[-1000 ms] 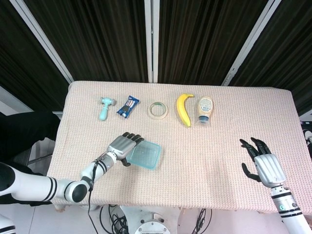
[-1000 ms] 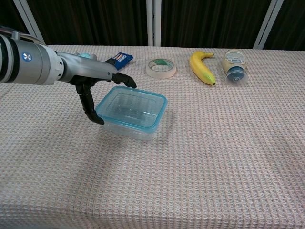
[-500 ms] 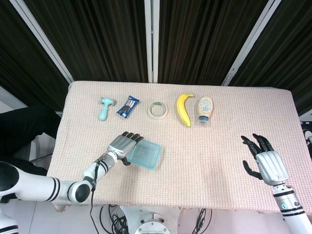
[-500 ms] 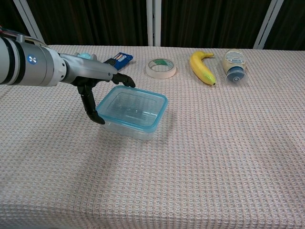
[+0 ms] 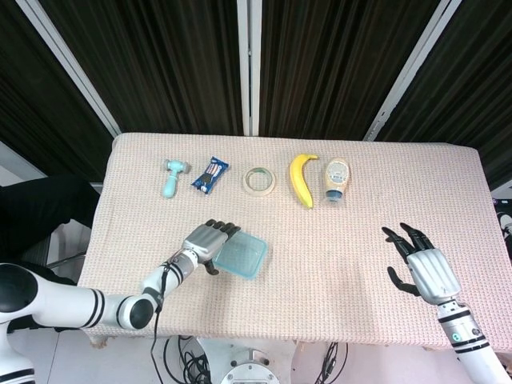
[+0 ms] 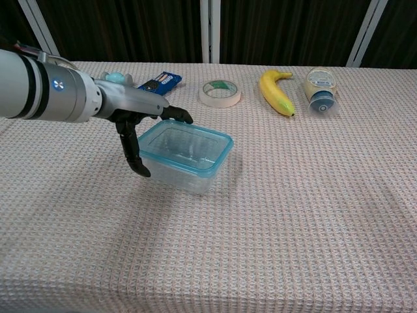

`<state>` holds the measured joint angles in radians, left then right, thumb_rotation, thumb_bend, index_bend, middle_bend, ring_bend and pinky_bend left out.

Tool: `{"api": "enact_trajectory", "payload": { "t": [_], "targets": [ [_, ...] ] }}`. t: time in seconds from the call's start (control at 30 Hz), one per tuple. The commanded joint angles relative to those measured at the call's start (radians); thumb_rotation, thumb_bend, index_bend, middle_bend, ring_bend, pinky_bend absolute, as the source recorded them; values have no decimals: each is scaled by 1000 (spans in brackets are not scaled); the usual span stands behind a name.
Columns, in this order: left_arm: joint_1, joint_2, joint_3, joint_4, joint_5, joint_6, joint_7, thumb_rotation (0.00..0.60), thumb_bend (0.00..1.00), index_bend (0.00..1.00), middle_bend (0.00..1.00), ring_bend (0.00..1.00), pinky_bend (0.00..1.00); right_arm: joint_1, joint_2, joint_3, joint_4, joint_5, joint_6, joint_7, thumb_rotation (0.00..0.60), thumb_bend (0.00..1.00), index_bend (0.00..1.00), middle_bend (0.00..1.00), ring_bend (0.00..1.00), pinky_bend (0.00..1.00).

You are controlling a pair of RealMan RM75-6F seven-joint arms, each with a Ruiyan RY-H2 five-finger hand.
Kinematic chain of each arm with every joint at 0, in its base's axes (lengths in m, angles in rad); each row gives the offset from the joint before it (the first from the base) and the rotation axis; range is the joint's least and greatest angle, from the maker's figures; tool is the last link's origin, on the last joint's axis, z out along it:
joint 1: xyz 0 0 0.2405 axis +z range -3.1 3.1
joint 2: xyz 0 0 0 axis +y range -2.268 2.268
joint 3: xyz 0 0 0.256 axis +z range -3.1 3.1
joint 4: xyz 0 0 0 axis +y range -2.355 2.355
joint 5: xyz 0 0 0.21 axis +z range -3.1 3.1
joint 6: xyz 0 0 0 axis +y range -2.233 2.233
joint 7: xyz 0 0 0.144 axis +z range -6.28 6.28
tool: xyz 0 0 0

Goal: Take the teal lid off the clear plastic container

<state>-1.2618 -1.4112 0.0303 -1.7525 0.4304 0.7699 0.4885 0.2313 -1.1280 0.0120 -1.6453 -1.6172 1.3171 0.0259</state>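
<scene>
near the front left of the table, the clear plastic container sits with its teal lid still on, and the left hand is against its left side. in the chest view the fingers reach over the far-left corner of the lid while the thumb hangs down beside the near-left wall — a wide claw around that corner, most likely set there to grip the whole container. the container looks slightly tipped, its left edge higher than the right, though i cannot tell whether it is truly off the cloth. whether the fingertips are hooked under the rim or only resting on it is also unclear, so i judge the grip as a loose hold on the container's corner, not a firm one.

the right hand hovers over the right front of the table, well apart from the container, fingers spread and holding nothing — probably waiting to steady the box or take the lid.

along the far side lie a small teal toy hammer, a blue snack packet, a roll of masking tape, a banana and a squeeze bottle lying on its side, all out of the way of the work.
</scene>
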Motion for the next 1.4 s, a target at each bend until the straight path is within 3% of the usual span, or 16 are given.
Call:
{"api": "enact_trajectory", "payload": {
  "t": [0.03, 0.3, 0.6, 0.87, 1.13, 1.4],
  "targets": [
    [-10, -24, -23, 23, -23, 8, -7, 600, 144, 126, 144, 60, 201, 35, -39, -17, 25, -60, -26, 35, 600, 375, 96, 303, 72, 192],
    [-68, -103, -91, 83, -111, 67, 25, 600, 136, 152, 202, 102, 248, 164, -211, 5, 104, -148, -117, 42, 600, 242, 229, 350, 145, 271],
    [-109, -217, -130, 174, -198, 162, 111, 600, 135, 148, 202, 102, 250, 269, -400, 68, 209, -147, -159, -65, 600, 215, 312, 359, 156, 276],
    [-99, -261, -145, 234, -204, 150, 145, 600, 135, 144, 202, 102, 244, 301, -512, 68, 358, -155, -123, -120, 600, 213, 331, 352, 156, 275],
    [-83, -266, -163, 251, -209, 129, 158, 600, 135, 145, 202, 102, 244, 329, -619, 62, 519, -158, -77, -74, 600, 126, 332, 327, 149, 252],
    [-71, -264, -172, 248, -203, 124, 170, 600, 135, 145, 204, 102, 244, 361, -680, 58, 609, -155, -52, -16, 600, 122, 342, 327, 149, 250]
  ]
}}
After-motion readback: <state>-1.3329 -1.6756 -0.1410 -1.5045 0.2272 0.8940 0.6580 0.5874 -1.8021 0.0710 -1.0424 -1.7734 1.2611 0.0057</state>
